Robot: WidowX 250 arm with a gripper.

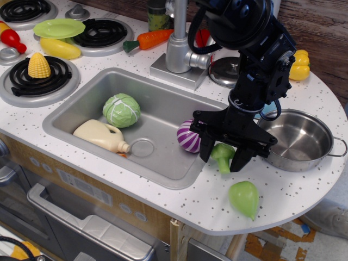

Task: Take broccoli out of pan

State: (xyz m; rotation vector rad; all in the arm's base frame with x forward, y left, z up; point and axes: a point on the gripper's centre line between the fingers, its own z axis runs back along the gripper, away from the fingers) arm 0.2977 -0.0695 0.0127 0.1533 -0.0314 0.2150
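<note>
Broccoli [222, 155] sits between the two black fingers of the gripper [223, 158], jaws opening around its sides, stem pointing down at the white counter [283, 193]. It's outside the pan [296, 141], just left of the rim, between pan and sink [163, 111]. Arm comes down from upper centre, wrist near vertical, fingers pointing down. Purple cabbage [187, 138] partly hidden behind gripper. Green teardrop toy [244, 199] lies on counter below.

The black arm reaches down from the upper right, its wrist bent so the pincer [222, 158] points straight down just left of the pan [296, 140]. Both fingers [206, 148] (dark and blocky) hang vertical, opening around the broccoli [222, 154] between them, low over the worktop [283, 190].
</note>
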